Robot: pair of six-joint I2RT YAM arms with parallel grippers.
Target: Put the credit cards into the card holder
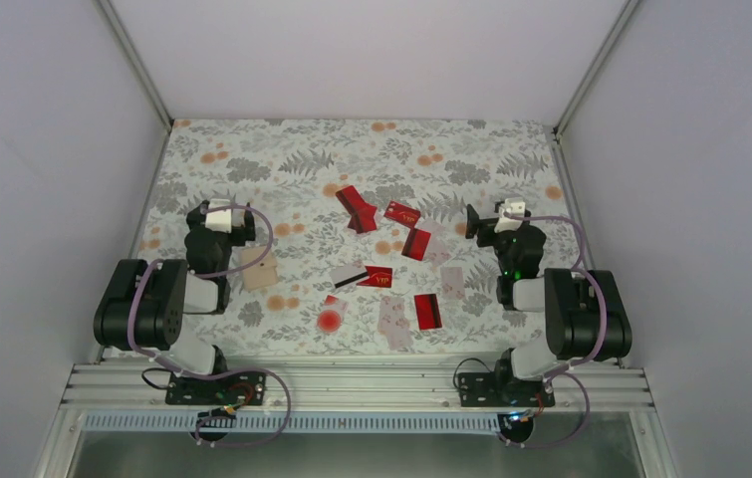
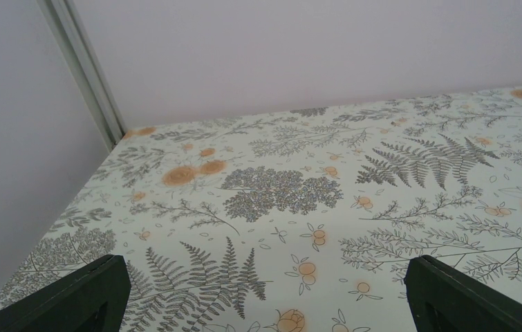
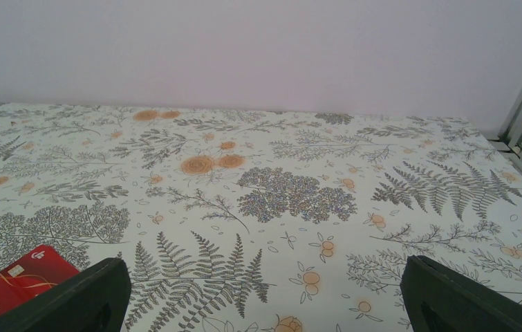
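Credit cards lie loose across the middle of the desk, from the centre out toward the near edge, turned at mixed angles so that their long sides do not line up. None sits in the card holder, which rests flat near the left edge, turned nearly square to the near edge. We see only its tan outside, so we judge it folded shut. Our left tool stands spread wide with nothing in it. The holder lies just beside it, toward the near edge and the centre, outside its wrist view. Our right tool is also spread and empty. The cards lie to its left, one red card showing at the lower left of its wrist view. We judge the right arm nearer the cards and the left nearer the holder.
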